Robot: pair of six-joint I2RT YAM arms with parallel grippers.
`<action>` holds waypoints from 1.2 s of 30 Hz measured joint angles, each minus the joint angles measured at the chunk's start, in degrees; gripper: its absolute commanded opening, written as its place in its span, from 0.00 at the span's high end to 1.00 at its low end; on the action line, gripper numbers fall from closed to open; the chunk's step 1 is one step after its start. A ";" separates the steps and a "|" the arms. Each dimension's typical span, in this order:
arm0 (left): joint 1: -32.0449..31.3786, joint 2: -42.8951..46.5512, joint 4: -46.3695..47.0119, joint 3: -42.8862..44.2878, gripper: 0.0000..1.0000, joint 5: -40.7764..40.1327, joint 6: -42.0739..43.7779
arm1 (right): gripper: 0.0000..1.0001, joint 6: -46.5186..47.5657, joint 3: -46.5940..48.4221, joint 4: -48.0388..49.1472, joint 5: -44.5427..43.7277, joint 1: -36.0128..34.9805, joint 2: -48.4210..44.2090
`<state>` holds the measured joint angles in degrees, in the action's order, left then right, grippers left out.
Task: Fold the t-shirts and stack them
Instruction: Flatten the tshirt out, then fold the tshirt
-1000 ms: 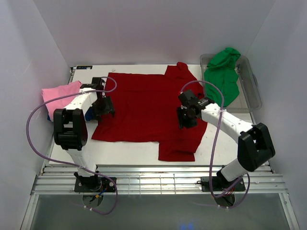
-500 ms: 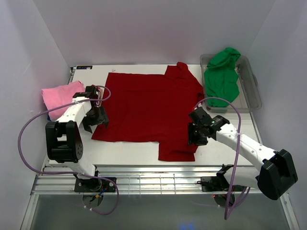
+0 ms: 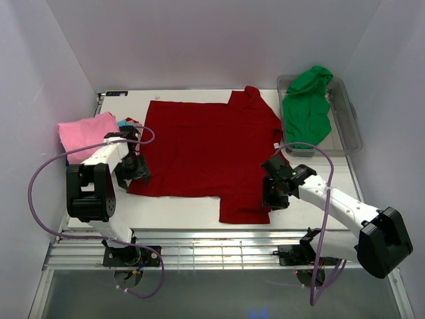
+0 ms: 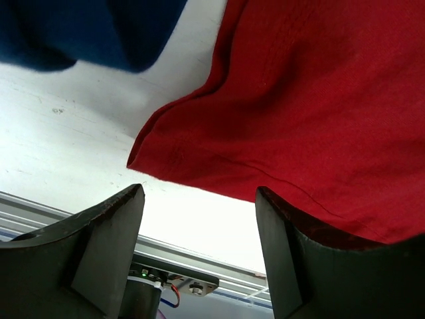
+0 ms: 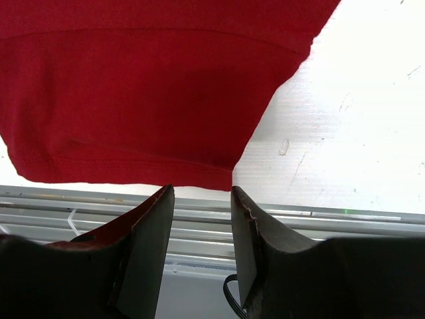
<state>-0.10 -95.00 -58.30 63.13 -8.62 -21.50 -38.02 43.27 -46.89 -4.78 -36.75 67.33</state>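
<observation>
Red t-shirt (image 3: 206,146) edges lie just ahead of both pincers. The left pincer (image 4: 199,193) is released, jaws wide apart, with the shirt's near corner flat on the tabletop (image 3: 179,209) just beyond its fingertips. A blue t-shirt (image 4: 86,30) lies farther out to its left, under a pink t-shirt (image 3: 83,133). The right pincer (image 5: 199,189) is also released with a narrower gap, the sleeve's lower corner directly ahead. Well beyond it, a green t-shirt (image 3: 307,106) sits in a clear tub (image 3: 352,126).
</observation>
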 measured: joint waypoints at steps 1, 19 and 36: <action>0.00 -0.39 0.13 0.00 0.25 -0.04 0.00 | 0.54 -0.17 -0.02 -0.02 0.00 -0.02 0.17; 0.00 -3.91 0.33 -0.85 0.41 -1.09 -0.39 | 0.53 -3.02 -5.09 2.34 -0.90 -0.07 5.42; 0.00 -3.91 0.33 -0.85 0.41 -1.07 -0.37 | 0.73 -3.23 -7.45 9.29 4.00 -0.52 6.14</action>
<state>-0.10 -98.91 -57.98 62.28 -9.69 -21.87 -41.25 35.81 -37.60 -0.78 -37.28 73.47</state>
